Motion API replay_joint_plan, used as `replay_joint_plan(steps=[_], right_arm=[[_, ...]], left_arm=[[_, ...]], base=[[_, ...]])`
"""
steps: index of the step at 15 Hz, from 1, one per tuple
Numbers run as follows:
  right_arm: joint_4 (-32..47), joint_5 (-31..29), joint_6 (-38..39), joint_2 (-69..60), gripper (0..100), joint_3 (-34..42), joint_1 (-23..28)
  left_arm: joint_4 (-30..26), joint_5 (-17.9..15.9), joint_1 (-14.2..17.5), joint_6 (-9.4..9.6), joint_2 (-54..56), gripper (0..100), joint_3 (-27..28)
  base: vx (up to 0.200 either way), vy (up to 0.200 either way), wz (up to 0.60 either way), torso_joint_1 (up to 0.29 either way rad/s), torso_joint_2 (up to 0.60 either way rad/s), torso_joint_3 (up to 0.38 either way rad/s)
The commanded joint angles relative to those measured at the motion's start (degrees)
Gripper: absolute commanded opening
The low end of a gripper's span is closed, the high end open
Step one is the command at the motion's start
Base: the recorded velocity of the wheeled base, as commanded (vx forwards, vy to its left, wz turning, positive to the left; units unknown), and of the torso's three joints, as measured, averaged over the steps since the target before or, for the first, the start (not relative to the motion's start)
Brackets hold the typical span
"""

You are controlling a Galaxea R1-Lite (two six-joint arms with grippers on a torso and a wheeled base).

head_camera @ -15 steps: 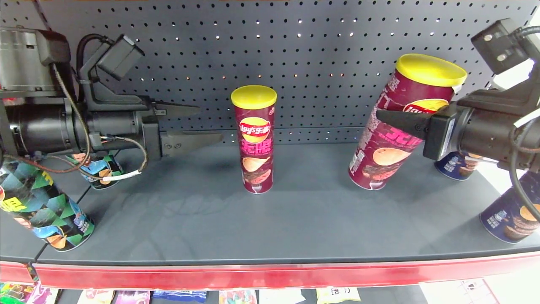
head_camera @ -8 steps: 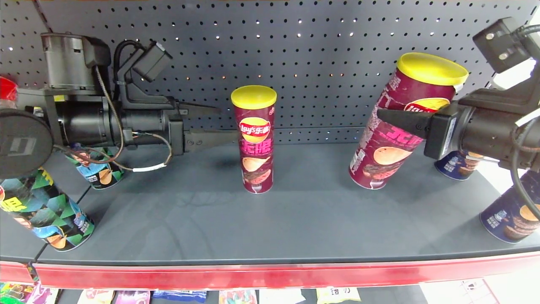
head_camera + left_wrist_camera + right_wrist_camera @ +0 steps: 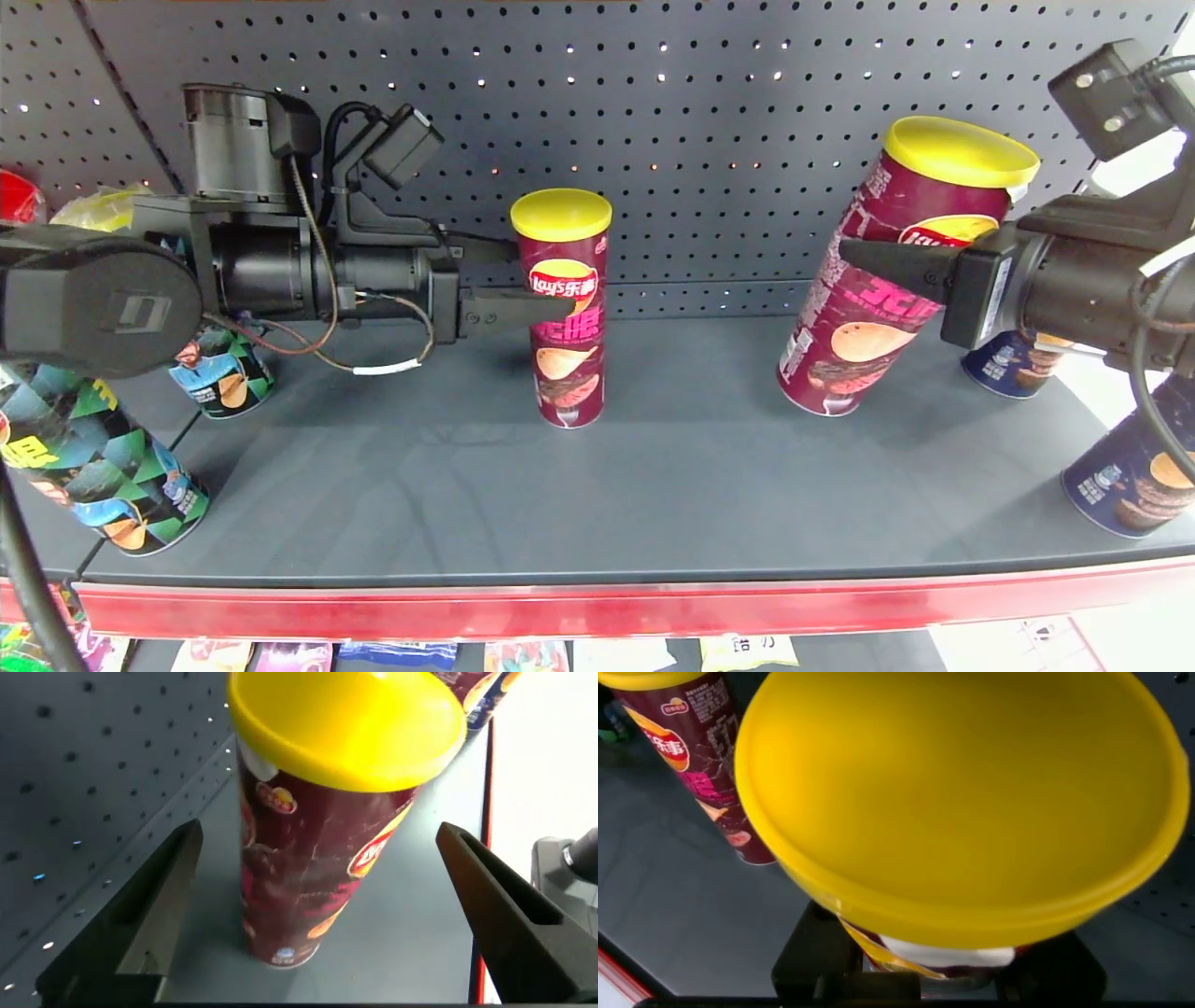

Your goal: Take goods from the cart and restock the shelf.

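Note:
A maroon chip can (image 3: pixel 563 308) with a yellow lid stands upright mid-shelf. My left gripper (image 3: pixel 546 276) is open and straddles its upper half, one finger in front, one behind. In the left wrist view the can (image 3: pixel 318 859) sits between the two fingers (image 3: pixel 140 924) with gaps on both sides. My right gripper (image 3: pixel 878 266) is shut on a second, larger maroon can (image 3: pixel 878 299), which leans right with its base at the shelf (image 3: pixel 653 467). Its yellow lid (image 3: pixel 962 793) looms over the right gripper (image 3: pixel 943 971), with the middle can (image 3: pixel 701 756) beyond.
Two green patterned cans (image 3: pixel 93 467) (image 3: pixel 219 373) stand at the shelf's left end, two blue cans (image 3: pixel 1018 364) (image 3: pixel 1130 476) at the right end. A pegboard wall (image 3: pixel 728 112) backs the shelf. A red strip (image 3: pixel 597 607) marks its front edge.
My left arm has travelled right along the shelf; its open fingers now flank the middle can. The right gripper and its tilted can have barely shifted.

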State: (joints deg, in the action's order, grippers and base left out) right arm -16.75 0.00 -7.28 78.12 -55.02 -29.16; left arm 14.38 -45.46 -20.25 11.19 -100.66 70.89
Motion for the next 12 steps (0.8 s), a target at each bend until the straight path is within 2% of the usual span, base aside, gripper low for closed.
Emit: replay_joint_plan(steps=[1, 4, 10, 11, 12], right_arm=[[0.0, 0.0, 0.0, 0.1, 0, 0.1, 0.1], [0.0, 0.0, 0.0, 0.3, 0, 0.1, 0.1], [-0.1, 0.1, 0.0, 0.4, 0, 0.1, 0.2], [-0.1, 0.1, 0.0, 0.4, 0, 0.1, 0.2], [-0.1, 0.1, 0.0, 0.4, 0, 0.1, 0.2]], left_arm=[[0.0, 0.1, -0.8, -0.03, -1.2, 100, 0.8], [0.0, 0.0, -1.5, -0.03, -3.4, 100, 3.9], [0.0, 0.1, -3.0, 0.06, -5.6, 100, 5.4], [0.1, 0.0, -3.0, 0.15, -6.0, 0, 5.6], [0.7, 0.0, -3.1, 0.06, -6.0, 0, 5.7]], base=[[0.0, 0.0, 0.0, 0.0, 0.0, 0.0], [0.0, 0.0, 0.0, 0.0, 0.0, 0.0], [0.0, 0.0, 0.0, 0.0, 0.0, 0.0], [0.0, 0.0, 0.0, 0.0, 0.0, 0.0], [0.0, 0.0, 0.0, 0.0, 0.0, 0.0]])
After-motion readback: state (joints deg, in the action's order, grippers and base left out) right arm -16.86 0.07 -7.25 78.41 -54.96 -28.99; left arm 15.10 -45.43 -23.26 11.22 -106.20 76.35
